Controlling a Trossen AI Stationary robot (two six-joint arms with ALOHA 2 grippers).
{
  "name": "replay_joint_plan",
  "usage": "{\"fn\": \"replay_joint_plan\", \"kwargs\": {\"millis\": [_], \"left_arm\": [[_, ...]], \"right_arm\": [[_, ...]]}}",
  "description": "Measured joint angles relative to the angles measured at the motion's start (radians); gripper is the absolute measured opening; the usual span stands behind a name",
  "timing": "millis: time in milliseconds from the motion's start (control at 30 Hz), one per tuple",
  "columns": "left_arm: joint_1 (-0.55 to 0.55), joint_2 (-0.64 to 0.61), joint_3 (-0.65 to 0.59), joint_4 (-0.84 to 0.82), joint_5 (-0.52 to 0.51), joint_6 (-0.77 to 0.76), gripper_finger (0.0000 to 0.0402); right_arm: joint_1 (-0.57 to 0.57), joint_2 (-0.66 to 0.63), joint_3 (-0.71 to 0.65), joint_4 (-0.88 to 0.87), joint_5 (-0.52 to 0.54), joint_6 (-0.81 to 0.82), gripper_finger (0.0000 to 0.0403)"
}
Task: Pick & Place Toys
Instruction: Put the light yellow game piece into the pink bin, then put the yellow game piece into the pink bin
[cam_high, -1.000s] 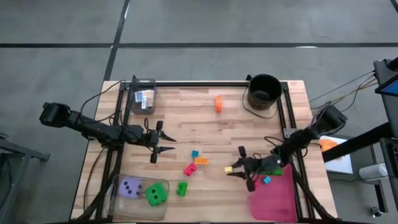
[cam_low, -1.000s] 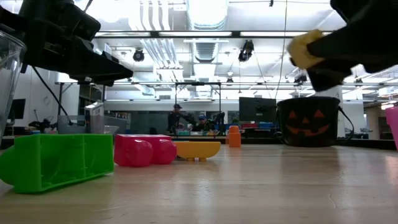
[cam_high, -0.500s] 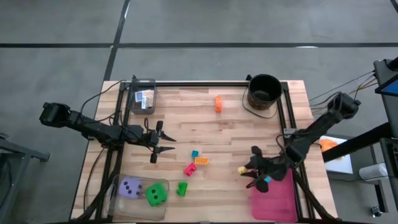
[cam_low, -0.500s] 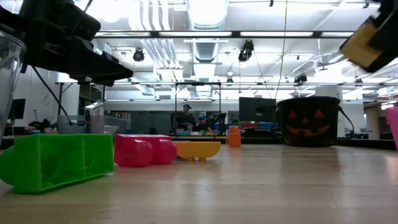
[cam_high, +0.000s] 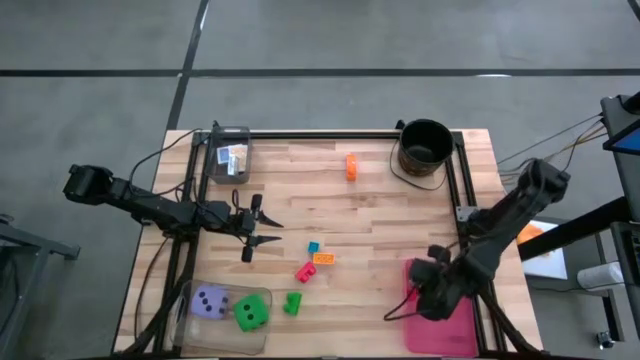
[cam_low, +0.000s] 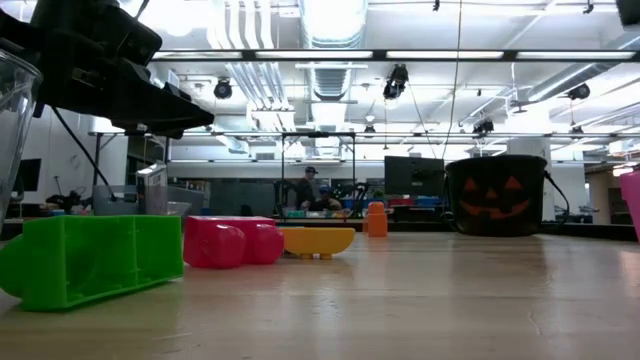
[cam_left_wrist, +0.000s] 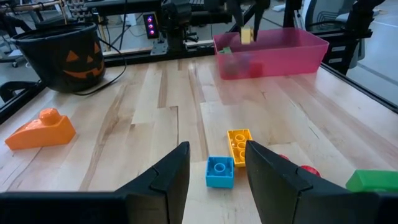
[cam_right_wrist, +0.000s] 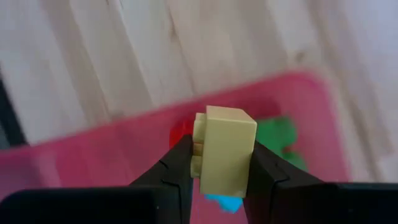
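A yellow brick (cam_right_wrist: 222, 149) sits clamped between the right pincer's (cam_right_wrist: 217, 163) 2 fingers, hanging over the pink tray (cam_high: 450, 320). In that tray lie a green piece (cam_right_wrist: 278, 138), a red piece (cam_right_wrist: 180, 130) and a teal piece (cam_right_wrist: 225, 203), all close together under the yellow brick.

Left of the tray, mid-worktop, a small teal brick (cam_high: 313, 247) and a flat orange-yellow brick (cam_high: 324, 258) lie just beside each other, studs down, with a pink-red toy (cam_high: 304, 271) near them and a green brick (cam_high: 292, 303) nearer the front edge. Further left, a purple die (cam_high: 210, 301) and a green die (cam_high: 250, 314) sit side by side. Well behind the tray, an orange toy (cam_high: 351, 166) lies alone.
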Motion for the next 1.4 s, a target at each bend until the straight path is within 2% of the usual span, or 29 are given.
{"fn": "replay_joint_plan", "kwargs": {"millis": [167, 300, 567, 700, 833, 967, 1267, 1400], "left_arm": [[0.000, 0.000, 0.000, 0.000, 0.000, 0.000, 0.0158], [0.000, 0.000, 0.000, 0.000, 0.000, 0.000, 0.0158], [0.001, 0.000, 0.000, 0.001, 0.000, 0.000, 0.0158], [0.001, 0.000, 0.000, 0.000, 0.000, 0.000, 0.0158], [0.001, 0.000, 0.000, 0.000, 0.000, 0.000, 0.0158], [0.001, 0.000, 0.000, 0.001, 0.000, 0.000, 0.0158], [0.001, 0.000, 0.000, 0.001, 0.000, 0.000, 0.0158], [0.001, 0.000, 0.000, 0.001, 0.000, 0.000, 0.0158]], "right_arm": [[0.010, 0.131, 0.008, 0.001, -0.105, 0.044, 0.0088], [0.011, 0.195, 0.027, 0.001, -0.123, 0.047, 0.0093], [0.011, 0.199, 0.075, -0.066, -0.119, 0.123, 0.0235], [0.011, 0.164, 0.083, -0.084, -0.103, 0.175, 0.0272], [0.010, 0.126, 0.083, -0.084, -0.065, 0.185, 0.0286], [0.011, 0.086, 0.087, -0.076, 0.084, 0.154, 0.0287], [0.005, 0.048, 0.087, -0.063, 0.649, -0.024, 0.0288], [-0.013, 0.075, 0.086, -0.026, 0.842, -0.104, 0.0288]]}}
